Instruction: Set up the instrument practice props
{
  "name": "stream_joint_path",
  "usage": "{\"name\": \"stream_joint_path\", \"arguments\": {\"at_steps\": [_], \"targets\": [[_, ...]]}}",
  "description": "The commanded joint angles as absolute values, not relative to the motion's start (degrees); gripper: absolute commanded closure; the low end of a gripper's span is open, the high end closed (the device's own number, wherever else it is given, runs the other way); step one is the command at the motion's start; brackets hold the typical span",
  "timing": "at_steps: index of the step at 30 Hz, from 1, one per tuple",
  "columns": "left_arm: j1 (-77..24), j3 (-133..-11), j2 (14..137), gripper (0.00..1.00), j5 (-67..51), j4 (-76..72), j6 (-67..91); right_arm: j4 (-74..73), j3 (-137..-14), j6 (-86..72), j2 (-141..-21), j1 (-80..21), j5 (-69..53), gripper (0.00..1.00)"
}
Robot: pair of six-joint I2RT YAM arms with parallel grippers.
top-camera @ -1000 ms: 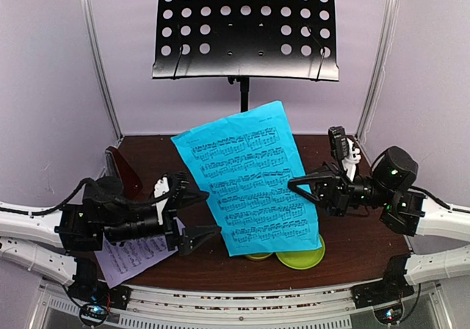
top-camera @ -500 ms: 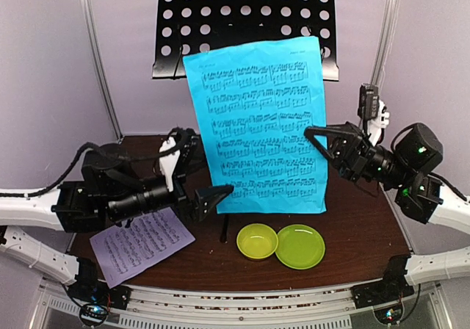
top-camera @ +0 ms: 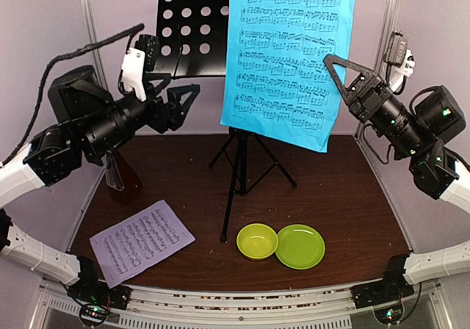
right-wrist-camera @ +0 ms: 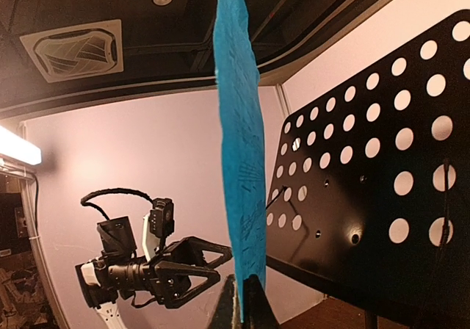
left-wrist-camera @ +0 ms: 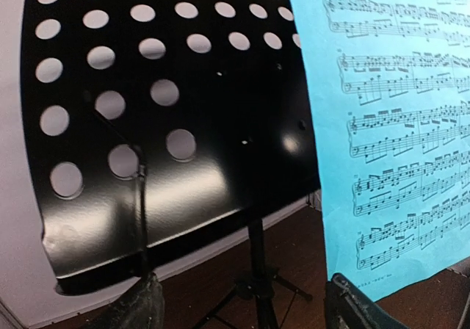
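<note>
Now lifted well clear of the table (top-camera: 345,197), the blue sheet (top-camera: 290,57), pinched at its edge by the right gripper (top-camera: 332,63), hangs before the right half of the music stand desk (top-camera: 192,28). The left gripper (top-camera: 183,98) waits beside it, spread and empty. Seating the sheet on the ledge likely remains.

Blue sheet (top-camera: 290,57) hangs upright before the black perforated stand (top-camera: 189,31); lilac sheet (top-camera: 142,242) lies flat by metronome (top-camera: 125,182).

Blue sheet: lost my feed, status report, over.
Right claw shut on blue sheet, held high before stand desk. Left claw open, empty, beside desk. No obstruction seen.
</note>
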State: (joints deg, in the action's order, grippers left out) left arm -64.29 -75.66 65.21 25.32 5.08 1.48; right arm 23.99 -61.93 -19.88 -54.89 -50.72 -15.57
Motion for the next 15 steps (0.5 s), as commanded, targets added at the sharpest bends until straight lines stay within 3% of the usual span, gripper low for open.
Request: {"name": "stream_joint_path", "arguments": {"at_steps": [1, 15], "targets": [[-62.26, -82.29, 66.88, 0.23, 32.25, 7.21, 0.84, 23.40, -65.51, -17.84, -56.23, -50.20, -9.59, 1.00], [-50.19, -93.91, 73.04, 0.21, 15.62, 10.80, 8.14, 30.49, -72.38, -24.63, -65.43, -45.14, -10.28, 1.00]]}}
